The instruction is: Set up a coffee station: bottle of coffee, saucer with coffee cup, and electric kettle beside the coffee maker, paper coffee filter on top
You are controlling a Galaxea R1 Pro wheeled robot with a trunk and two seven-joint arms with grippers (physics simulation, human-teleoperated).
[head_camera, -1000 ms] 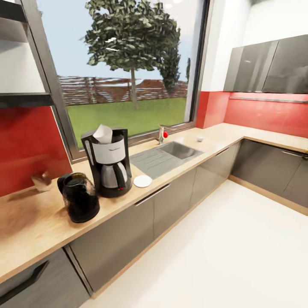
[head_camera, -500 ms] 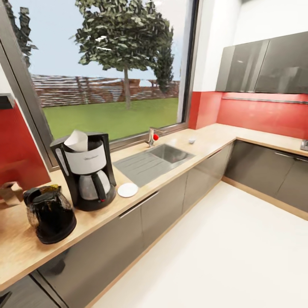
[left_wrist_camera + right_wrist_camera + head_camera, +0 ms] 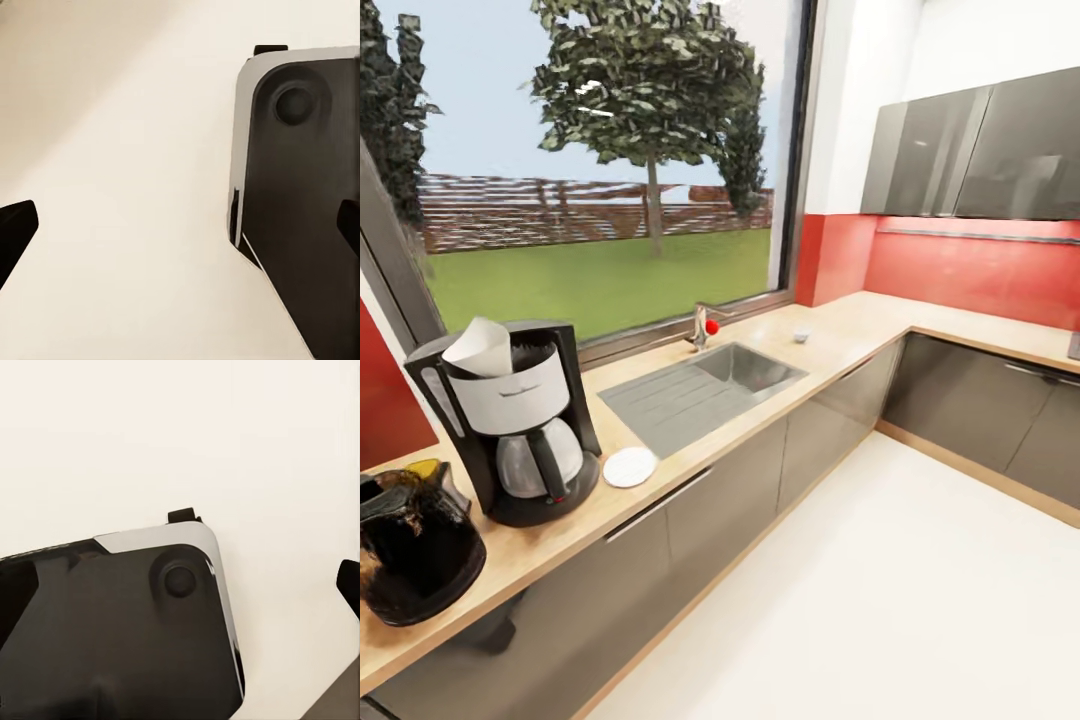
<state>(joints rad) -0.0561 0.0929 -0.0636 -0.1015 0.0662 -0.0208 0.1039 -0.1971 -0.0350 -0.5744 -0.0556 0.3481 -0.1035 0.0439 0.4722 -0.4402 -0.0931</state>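
The black coffee maker (image 3: 510, 425) stands on the light-wood kitchen countertop (image 3: 560, 540) with the white paper coffee filter (image 3: 478, 346) in its top. The white saucer (image 3: 630, 466) lies bare just right of it. At the picture's left edge, left of the machine, sits the dark glass electric kettle (image 3: 410, 550). A small white cup (image 3: 801, 331), apparently the coffee cup, stands beyond the sink. The bottle of coffee and the kitchen shelf are out of view. My left gripper (image 3: 182, 229) and right gripper (image 3: 180, 585) hang open and hold nothing, above the pale floor and my black base (image 3: 300, 225).
A steel sink (image 3: 700, 392) with a tap (image 3: 700, 325) is set into the counter under a big window. The counter turns a corner at the right below dark wall cabinets (image 3: 970, 150). Grey cabinet fronts (image 3: 740, 490) run below, with a wide white floor (image 3: 880, 600) in front.
The whole head view has swung right: coffee maker, kettle and saucer slid leftward in the picture, and the shelf and most of the red wall at left dropped out. Nothing on the counter moved.
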